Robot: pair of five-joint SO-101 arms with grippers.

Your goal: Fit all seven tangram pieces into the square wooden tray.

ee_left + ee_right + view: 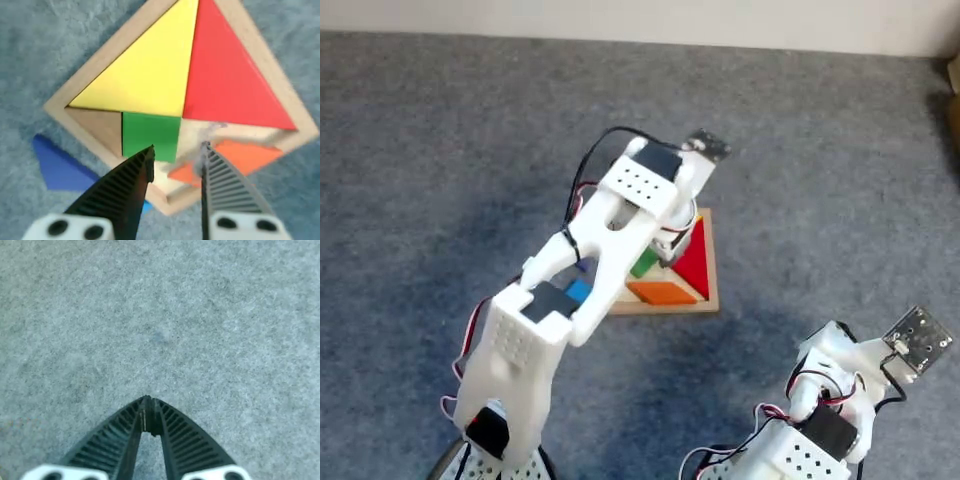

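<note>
**High View and Wrist Views: Tool, Tray and Surface Status**

**1. Surface.** The tabletop [440, 150] carries a grey, carpet-like covering with a short, even nap. A pale band [620, 18] runs beyond its far edge. I cannot tell whether that band is wall or floor.

**2. Tray.** The square wooden tray [712, 300] lies flat near the middle of the tabletop, partly under my left arm [610, 250].

**3. Pieces in the tray, per left wrist view.**
- A yellow triangle [145, 75] and a red triangle [225, 80] sit side by side with their edges touching.
- A green square [150, 135] touches the yellow triangle.
- A wood-coloured triangle [100, 127] fills the corner beside the green square.
- An orange piece [240, 155] lies near the red triangle. Bare tray floor shows between it and the green square.

**4. Piece outside the tray.** A blue piece [60, 165] lies on the grey covering, just beside the tray's rim.

**5. Left tool** [177, 148]. It hangs above the tray, over the edge of the green square and the bare floor. Its fingers are spread apart and nothing is between them.

**6. Right tool** [149, 407]. It is over plain grey covering, well apart from the tray. Its fingertips meet and grip nothing. My right arm [820, 420] stands at the near right of the tabletop.
</note>
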